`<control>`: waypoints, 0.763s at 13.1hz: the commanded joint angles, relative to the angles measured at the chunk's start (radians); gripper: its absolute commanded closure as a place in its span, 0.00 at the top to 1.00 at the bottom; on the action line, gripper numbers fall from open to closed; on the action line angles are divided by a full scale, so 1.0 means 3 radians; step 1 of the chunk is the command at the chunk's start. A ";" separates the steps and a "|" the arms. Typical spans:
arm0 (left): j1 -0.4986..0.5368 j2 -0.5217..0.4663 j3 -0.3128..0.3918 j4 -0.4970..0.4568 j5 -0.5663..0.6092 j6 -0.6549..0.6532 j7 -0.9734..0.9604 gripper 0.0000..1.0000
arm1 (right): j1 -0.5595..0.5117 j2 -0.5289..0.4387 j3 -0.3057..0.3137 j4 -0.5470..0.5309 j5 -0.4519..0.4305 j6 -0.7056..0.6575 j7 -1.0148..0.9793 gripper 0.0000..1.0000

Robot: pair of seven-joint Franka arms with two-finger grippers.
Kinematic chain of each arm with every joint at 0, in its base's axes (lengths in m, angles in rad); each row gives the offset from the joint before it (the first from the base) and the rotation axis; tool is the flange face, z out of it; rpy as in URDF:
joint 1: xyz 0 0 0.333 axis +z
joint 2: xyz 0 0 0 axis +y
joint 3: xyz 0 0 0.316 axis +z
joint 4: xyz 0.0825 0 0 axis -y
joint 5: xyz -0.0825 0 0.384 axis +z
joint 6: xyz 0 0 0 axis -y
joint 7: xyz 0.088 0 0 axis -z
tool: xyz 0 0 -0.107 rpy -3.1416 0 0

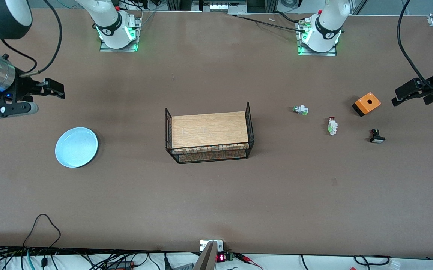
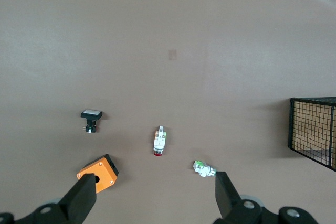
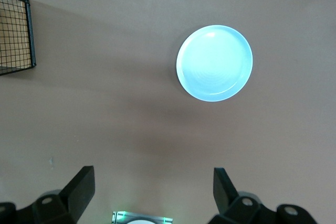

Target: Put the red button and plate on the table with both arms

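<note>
You've got both claws up in the air with fingers spread wide and nothing between them. Your right claw [image 1: 53, 90] hangs at the left edge of the front view, over bare tabletop [image 1: 216, 202], and the plate [image 1: 76, 147] lies flat just below it in the frame, lower left, untouched. In the right wrist view the plate [image 3: 214, 63] sits upper right of centre, well clear of the two finger tips at the bottom edge.

Your left claw [image 1: 408, 93] hovers at the right edge of the front view. The red button [image 1: 332, 126] lies on its side on the tabletop, right of centre, well apart from that claw, with the orange box [image 1: 366, 104] between them. In the left wrist view the red button [image 2: 159, 140] shows mid-frame, between the spread fingers [image 2: 84, 195] and above them.

Count it up: one plate, one red button, one white switch [image 1: 300, 110] with a silver-green end, one black button [image 1: 376, 136] with a white cap, one orange box, one wire rack [image 1: 209, 137] with a wooden board at centre frame. Two arms, two claws.
</note>
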 commanded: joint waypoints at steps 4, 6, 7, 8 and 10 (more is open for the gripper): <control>-0.0027 -0.0017 -0.0136 0.0023 0.0166 0.0023 0.0092 1.00 | -0.0011 -0.0251 0.0030 -0.0167 0.0033 0.0013 0.0041 1.00; -0.0027 -0.0017 -0.0137 0.0054 0.0172 0.0023 0.0092 1.00 | -0.0011 -0.0104 0.0025 0.0057 0.0065 -0.0304 0.0046 1.00; -0.0027 -0.0017 -0.0137 0.0054 0.0172 0.0018 0.0097 1.00 | -0.0016 -0.0007 0.0025 0.0210 0.0059 -0.0478 0.0046 1.00; -0.0027 -0.0022 -0.0137 0.0054 0.0177 0.0018 0.0092 1.00 | -0.0011 0.0070 0.0025 0.0313 0.0029 -0.0555 0.0051 1.00; -0.0027 -0.0022 -0.0147 0.0054 0.0177 -0.0007 0.0092 1.00 | -0.0032 0.0086 0.0025 0.0340 0.0029 -0.0551 0.0041 1.00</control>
